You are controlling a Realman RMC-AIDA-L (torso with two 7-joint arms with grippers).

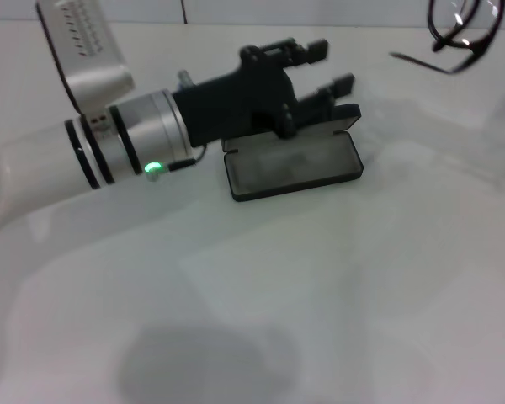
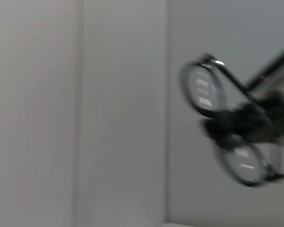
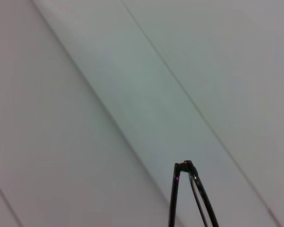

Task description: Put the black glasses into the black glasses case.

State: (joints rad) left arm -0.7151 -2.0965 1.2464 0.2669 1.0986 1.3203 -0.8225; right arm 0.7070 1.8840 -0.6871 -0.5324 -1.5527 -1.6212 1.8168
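Observation:
The black glasses case (image 1: 295,168) lies open on the white table at the middle back, grey lining up, its lid (image 1: 347,118) raised behind. My left gripper (image 1: 330,67) is open and hovers over the case's back edge, by the lid. The black glasses (image 1: 463,34) hang in the air at the far right, above the table. In the left wrist view the glasses (image 2: 201,90) show with both lenses, and my right gripper (image 2: 250,124) is shut on their middle. The right wrist view shows only the slim temple arms (image 3: 182,198).
The white table (image 1: 320,286) stretches wide in front of the case. A light wall (image 1: 236,10) with seams stands behind the table. My left arm (image 1: 109,143) reaches in from the left, over the table.

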